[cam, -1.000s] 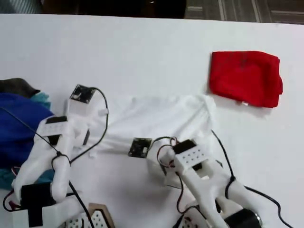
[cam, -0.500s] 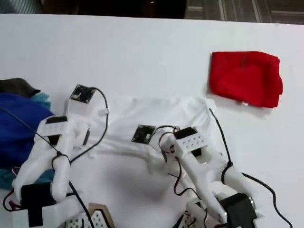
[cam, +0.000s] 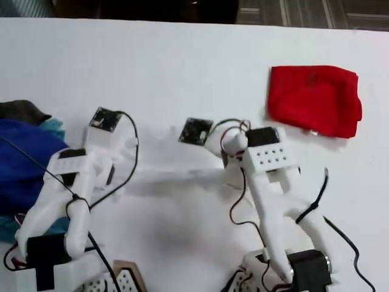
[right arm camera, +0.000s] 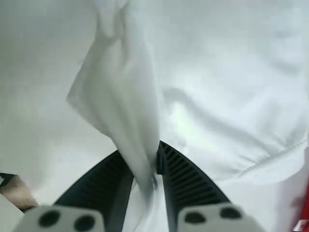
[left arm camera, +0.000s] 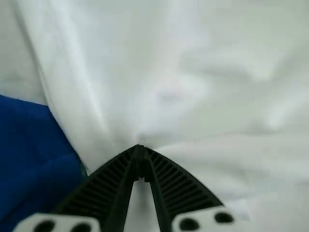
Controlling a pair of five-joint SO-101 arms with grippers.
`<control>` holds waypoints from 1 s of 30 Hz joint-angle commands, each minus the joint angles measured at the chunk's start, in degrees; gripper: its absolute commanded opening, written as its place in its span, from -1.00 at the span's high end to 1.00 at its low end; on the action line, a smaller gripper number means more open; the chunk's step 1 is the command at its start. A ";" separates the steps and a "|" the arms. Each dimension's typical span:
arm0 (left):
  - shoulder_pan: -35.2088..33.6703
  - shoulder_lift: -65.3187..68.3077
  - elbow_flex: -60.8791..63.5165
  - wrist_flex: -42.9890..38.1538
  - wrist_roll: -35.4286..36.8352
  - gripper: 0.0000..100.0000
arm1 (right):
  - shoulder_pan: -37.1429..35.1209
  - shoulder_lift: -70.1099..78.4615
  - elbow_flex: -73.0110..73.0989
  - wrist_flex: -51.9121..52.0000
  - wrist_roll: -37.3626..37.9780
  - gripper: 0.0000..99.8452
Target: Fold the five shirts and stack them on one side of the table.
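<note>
A white shirt lies across the middle of the table, bunched into a narrow band between the two arms. My left gripper holds its left end, fingers shut on the white cloth. My right gripper is at the band's right end, shut on a fold of white shirt that hangs up between its fingers. A folded red shirt lies at the far right. A heap of blue shirt sits at the left edge, and also shows beside the left gripper as blue cloth.
Dark cloth and teal cloth show at the edge of the blue heap. The table's far half is bare white. Cables loop around both arms. A sliver of red shows at the edge of the right wrist view.
My right arm has swung away from the front edge toward the far side, carrying the shirt's near edge over the rest. The left arm has kept still.
</note>
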 commanded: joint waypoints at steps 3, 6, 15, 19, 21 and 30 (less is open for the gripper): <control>-0.88 0.00 -0.40 -1.41 0.35 0.95 | 1.19 9.80 -10.55 0.13 0.88 0.96; -0.88 0.00 -0.40 -1.41 0.35 0.95 | 2.33 18.42 -17.93 -0.40 0.88 0.96; -0.88 0.00 -0.40 -1.41 0.35 0.95 | 2.77 35.91 -36.57 3.03 0.44 0.83; -0.88 0.00 -0.40 -1.41 0.35 0.95 | 4.09 37.32 -40.35 3.38 -2.46 0.65; -0.88 0.00 -0.40 -1.41 0.35 0.95 | 5.14 37.32 -42.73 2.51 -6.15 0.64; -0.88 0.00 -0.40 -1.41 0.35 0.95 | 8.31 37.14 -45.01 7.96 -16.26 0.92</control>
